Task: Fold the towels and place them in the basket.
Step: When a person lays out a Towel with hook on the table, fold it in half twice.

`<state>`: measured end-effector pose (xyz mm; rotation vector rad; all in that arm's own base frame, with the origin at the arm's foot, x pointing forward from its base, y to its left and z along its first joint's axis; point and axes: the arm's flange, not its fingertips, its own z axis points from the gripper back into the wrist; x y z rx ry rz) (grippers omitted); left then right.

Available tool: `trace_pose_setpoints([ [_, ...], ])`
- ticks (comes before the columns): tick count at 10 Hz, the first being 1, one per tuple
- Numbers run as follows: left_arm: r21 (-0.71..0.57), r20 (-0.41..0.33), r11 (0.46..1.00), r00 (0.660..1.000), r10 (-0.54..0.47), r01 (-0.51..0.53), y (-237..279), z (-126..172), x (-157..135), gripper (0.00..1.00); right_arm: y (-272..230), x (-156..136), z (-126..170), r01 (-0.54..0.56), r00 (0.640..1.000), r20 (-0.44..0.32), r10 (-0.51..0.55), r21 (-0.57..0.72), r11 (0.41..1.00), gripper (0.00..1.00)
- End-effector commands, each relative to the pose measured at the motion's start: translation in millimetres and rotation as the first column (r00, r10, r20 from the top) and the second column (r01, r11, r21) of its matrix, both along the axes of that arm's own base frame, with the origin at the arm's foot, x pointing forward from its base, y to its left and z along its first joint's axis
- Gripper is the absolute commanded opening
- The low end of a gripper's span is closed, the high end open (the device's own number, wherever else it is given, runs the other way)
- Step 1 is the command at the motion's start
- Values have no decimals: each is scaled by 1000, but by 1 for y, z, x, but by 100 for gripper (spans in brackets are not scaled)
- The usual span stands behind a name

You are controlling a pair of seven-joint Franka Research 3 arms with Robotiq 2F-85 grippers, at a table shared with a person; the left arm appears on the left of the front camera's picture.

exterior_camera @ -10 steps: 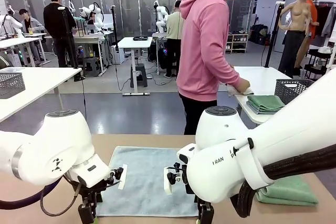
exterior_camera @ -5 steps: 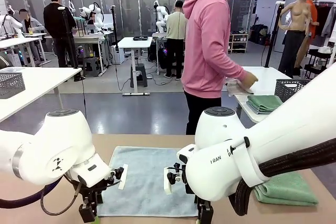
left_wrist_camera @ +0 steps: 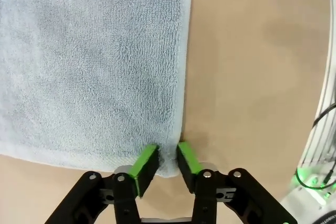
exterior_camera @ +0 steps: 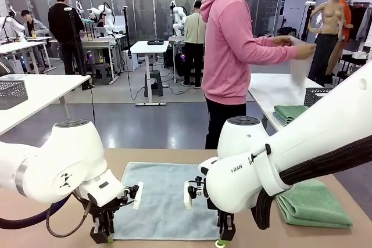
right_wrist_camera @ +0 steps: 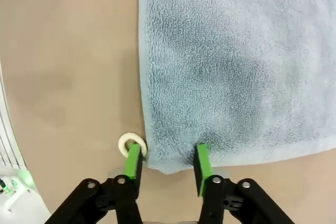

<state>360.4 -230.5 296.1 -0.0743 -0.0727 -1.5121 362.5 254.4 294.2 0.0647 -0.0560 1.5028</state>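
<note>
Since the earlier frame, a white cloth has been lifted off the far table by the person in the pink hoodie and is held up at 2 o'clock in the front view, while both grippers have been brought slightly lower over the near edge. The tan table is seen with the pale blue-grey towel spread flat at 6 o'clock, and the mint green towel is laid folded at 4 o'clock, well apart from it. The left gripper is set at the spread towel's 7 o'clock corner and the right gripper at its 5 o'clock corner. In the left wrist view, the left gripper is drawn narrow, with the corner of the blue-grey towel caught between the green pads at 6 o'clock; whether the cloth is actually pinched cannot be told. In the right wrist view, the right gripper is held wider, its pads placed astride the corner of the towel. A small white loop is seen on the table at 7 o'clock, just beside that corner and touching one pad.
</note>
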Motion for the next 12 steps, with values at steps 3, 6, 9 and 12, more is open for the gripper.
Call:
trace_pose_setpoints([
  [3,24,-30,999,999,-35,36,4,-11,5,0,2,2,-9,3,999,-35,-3,0,1000,0],
  [6,14,-16,999,999,-31,31,4,-5,3,0,1,-2,2,3,1000,-26,-3,1,1000,0],
  [9,-42,9,999,1000,-12,12,6,26,-14,0,2,-23,37,-7,999,-31,7,7,1000,0],
  [12,-87,8,994,998,-66,66,-8,75,-50,0,-4,-55,80,-22,1000,16,23,-20,1000,0],
])
